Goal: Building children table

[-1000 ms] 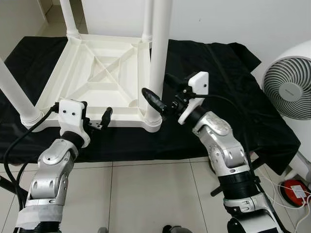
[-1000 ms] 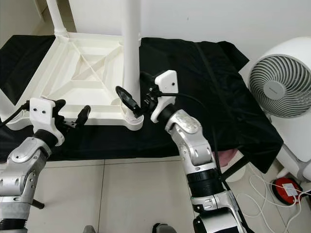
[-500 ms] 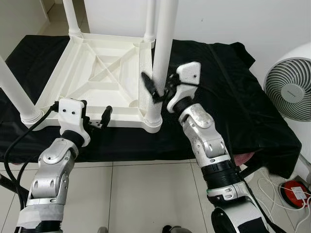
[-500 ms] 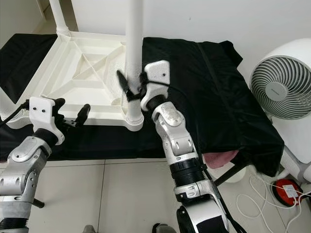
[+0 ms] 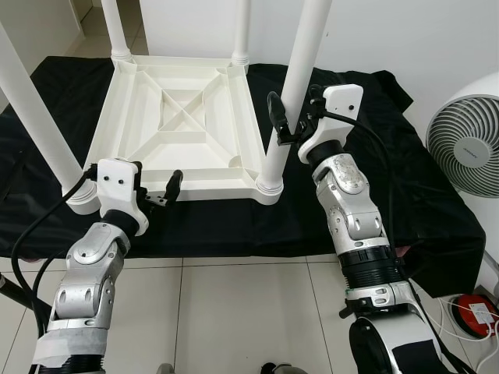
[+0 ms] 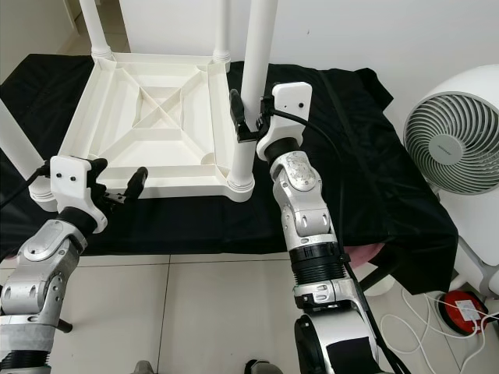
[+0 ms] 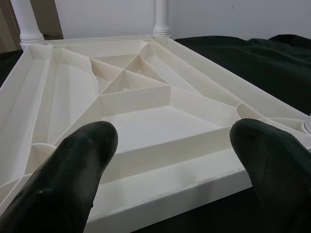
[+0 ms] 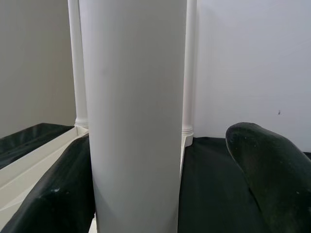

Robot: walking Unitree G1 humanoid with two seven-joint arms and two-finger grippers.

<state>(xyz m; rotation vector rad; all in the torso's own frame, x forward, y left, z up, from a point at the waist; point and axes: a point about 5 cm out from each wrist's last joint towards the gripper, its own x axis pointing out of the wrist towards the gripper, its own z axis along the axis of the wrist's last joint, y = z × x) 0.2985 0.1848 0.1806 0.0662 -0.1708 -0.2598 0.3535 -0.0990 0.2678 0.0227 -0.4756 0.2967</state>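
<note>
A white plastic children's table (image 5: 181, 165) lies upside down on a black cloth (image 5: 390, 171), all its legs pointing up. My right gripper (image 5: 292, 117) stands open around the near right leg (image 5: 296, 74), about a third of the way up. In the right wrist view the leg (image 8: 133, 111) touches one finger (image 8: 53, 194), and the other finger (image 8: 267, 165) stands apart from it. My left gripper (image 5: 154, 187) is open at the table's near edge, with its fingers above the rim (image 7: 160, 179).
A white fan (image 5: 468, 132) stands at the right beyond the cloth. The near left leg (image 5: 35, 101) rises close to my left arm. Two far legs (image 5: 113, 27) stand at the back. Tiled floor (image 5: 234, 312) lies under me, with a red object (image 5: 475, 308) and cables at lower right.
My right gripper has risen from the leg's base to higher up the leg, fingers now on both sides of it. The table has turned and slid rightward. My left arm has stayed put.
</note>
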